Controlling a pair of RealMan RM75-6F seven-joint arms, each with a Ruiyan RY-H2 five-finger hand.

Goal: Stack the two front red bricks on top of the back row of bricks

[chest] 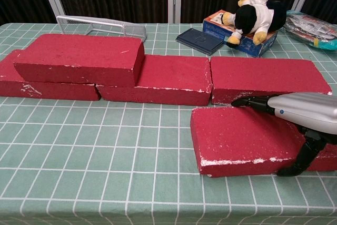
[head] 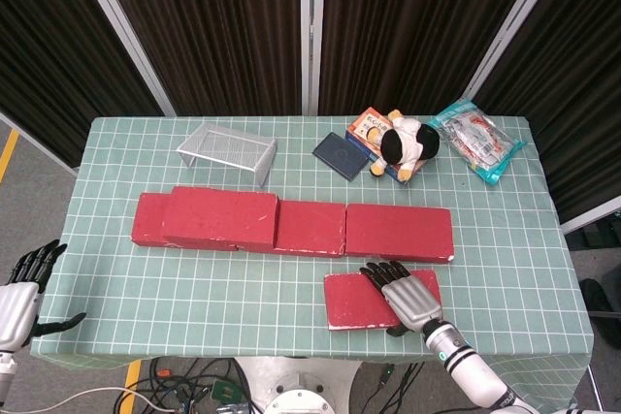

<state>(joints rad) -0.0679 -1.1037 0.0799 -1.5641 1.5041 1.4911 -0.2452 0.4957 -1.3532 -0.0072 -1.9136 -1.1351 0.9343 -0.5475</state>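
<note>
One red brick (head: 354, 300) (chest: 237, 138) lies flat at the front of the table, just before the back row (head: 400, 230) (chest: 263, 77). My right hand (head: 406, 296) (chest: 305, 111) lies across its right half. The fingers reach over the top to the far edge and the thumb (chest: 303, 156) presses the near face. Another red brick (head: 221, 215) (chest: 79, 59) sits on top of the left part of the back row. My left hand (head: 19, 288) hangs off the table's front left corner with its fingers spread, holding nothing.
Behind the bricks stand a wire rack (head: 228, 150) (chest: 100, 25), a dark wallet (head: 341, 155), a plush toy (head: 408, 143) on a box, and a snack bag (head: 475, 143). The green checked cloth (head: 233, 283) lies bare at front left.
</note>
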